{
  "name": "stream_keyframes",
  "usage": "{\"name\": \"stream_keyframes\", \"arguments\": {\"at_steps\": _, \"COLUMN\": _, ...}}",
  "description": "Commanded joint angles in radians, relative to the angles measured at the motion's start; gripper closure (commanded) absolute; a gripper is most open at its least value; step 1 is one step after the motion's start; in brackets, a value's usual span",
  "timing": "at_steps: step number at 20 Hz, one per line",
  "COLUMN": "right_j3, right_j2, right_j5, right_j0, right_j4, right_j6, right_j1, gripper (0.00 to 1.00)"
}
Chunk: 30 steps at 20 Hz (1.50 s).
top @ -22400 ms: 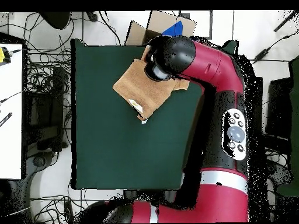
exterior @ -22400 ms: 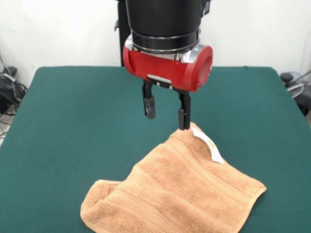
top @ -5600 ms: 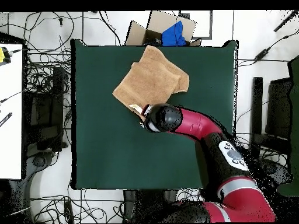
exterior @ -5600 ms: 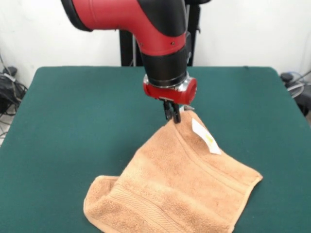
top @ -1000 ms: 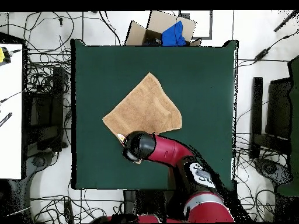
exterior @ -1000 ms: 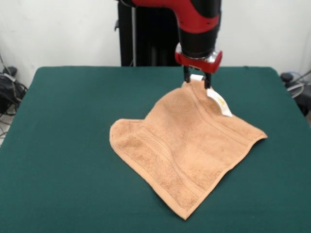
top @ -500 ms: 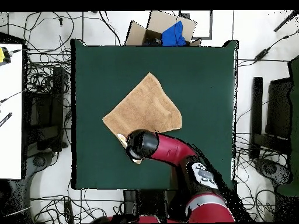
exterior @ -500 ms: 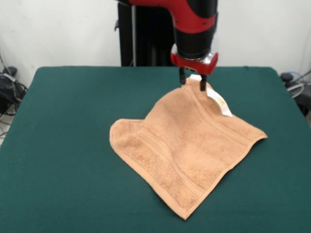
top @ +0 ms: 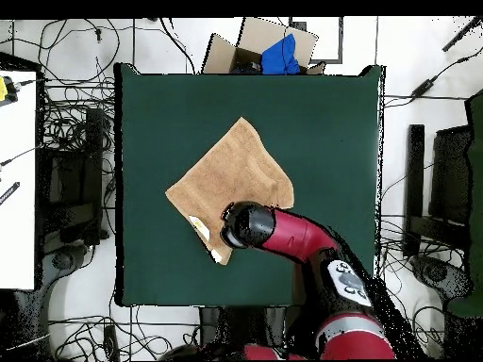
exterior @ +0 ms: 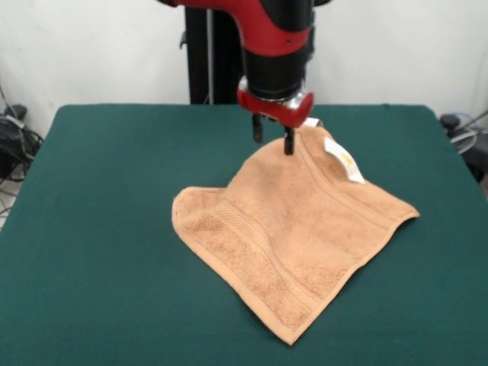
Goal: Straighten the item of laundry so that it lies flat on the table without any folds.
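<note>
We see the table with the towel spread near its middle as a diamond, mostly flat, one corner pointing toward the robot's side. The arm reaches out over that corner, its wrist pointing straight down. The gripper hangs just above the towel's edge beside the corner, its two fingers parted with nothing between them. The white tag lies on the towel just beside it. From overhead, the wrist hides the gripper and part of the towel.
</note>
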<state>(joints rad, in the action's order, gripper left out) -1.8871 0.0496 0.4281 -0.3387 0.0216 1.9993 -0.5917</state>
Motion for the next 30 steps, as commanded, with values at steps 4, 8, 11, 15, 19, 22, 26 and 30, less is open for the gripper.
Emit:
{"name": "stream_keyframes", "arguments": {"at_steps": 4, "right_j3": 0.121, "right_j2": 0.011, "right_j5": -0.035, "right_j0": -0.058, "right_j4": -0.072, "right_j6": 0.016, "right_j1": 0.071, "gripper": 0.0}}
{"name": "stream_keyframes", "arguments": {"at_steps": 8, "right_j3": 0.144, "right_j2": 0.016, "right_j5": -0.023, "right_j0": -0.072, "right_j4": -0.088, "right_j6": 0.016, "right_j1": 0.083, "gripper": 0.0}}
{"name": "stream_keyframes", "arguments": {"at_steps": 11, "right_j3": 0.165, "right_j2": 0.013, "right_j5": -0.016, "right_j0": -0.075, "right_j4": -0.1, "right_j6": 0.017, "right_j1": 0.092, "gripper": 0.0}}
{"name": "stream_keyframes", "arguments": {"at_steps": 15, "right_j3": 0.186, "right_j2": 0.014, "right_j5": -0.02, "right_j0": -0.088, "right_j4": -0.116, "right_j6": 0.012, "right_j1": 0.108, "gripper": 0.0}}
{"name": "stream_keyframes", "arguments": {"at_steps": 19, "right_j3": 0.217, "right_j2": 0.018, "right_j5": -0.019, "right_j0": -0.1, "right_j4": -0.131, "right_j6": 0.009, "right_j1": 0.129, "gripper": 0.0}}
{"name": "stream_keyframes", "arguments": {"at_steps": 22, "right_j3": 0.233, "right_j2": 0.018, "right_j5": -0.017, "right_j0": -0.112, "right_j4": -0.145, "right_j6": 0.003, "right_j1": 0.141, "gripper": 0.0}}
{"name": "stream_keyframes", "arguments": {"at_steps": 26, "right_j3": 0.259, "right_j2": 0.02, "right_j5": -0.017, "right_j0": -0.124, "right_j4": -0.16, "right_j6": -0.004, "right_j1": 0.159, "gripper": 0.0}}
{"name": "stream_keyframes", "arguments": {"at_steps": 30, "right_j3": 0.266, "right_j2": 0.029, "right_j5": -0.01, "right_j0": -0.14, "right_j4": -0.176, "right_j6": -0.01, "right_j1": 0.163, "gripper": 0.0}}
